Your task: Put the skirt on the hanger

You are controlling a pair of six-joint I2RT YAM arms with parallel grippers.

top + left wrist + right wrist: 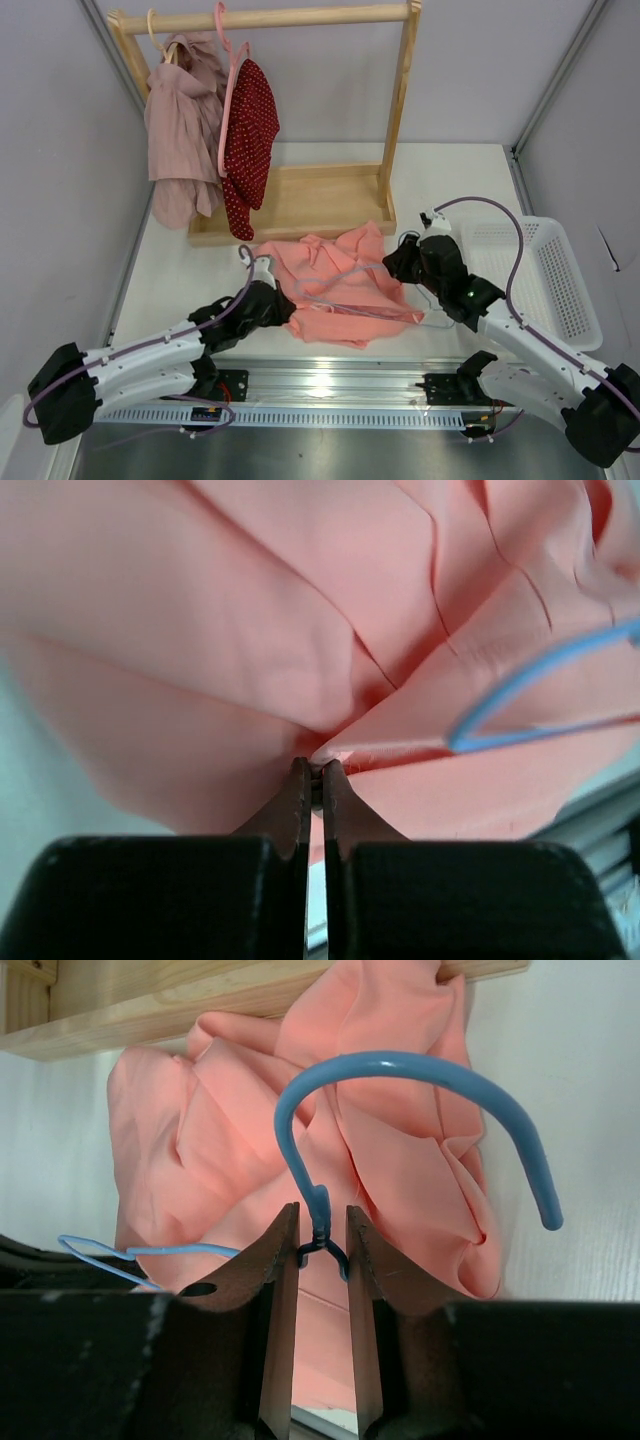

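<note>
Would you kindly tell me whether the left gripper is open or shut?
Shut: the left gripper pinches a fold of the skirt between closed jaws.

Grey walls [480, 60] — wooden clothes rack [300, 17] on white table [180, 280].

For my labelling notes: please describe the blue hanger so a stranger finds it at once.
Find the wooden rack at the back. Before its base lies the salmon-pink skirt, the hanger on top. It alone is light-blue wire, unlike the pink hanger and cream hanger on the rack.
</note>
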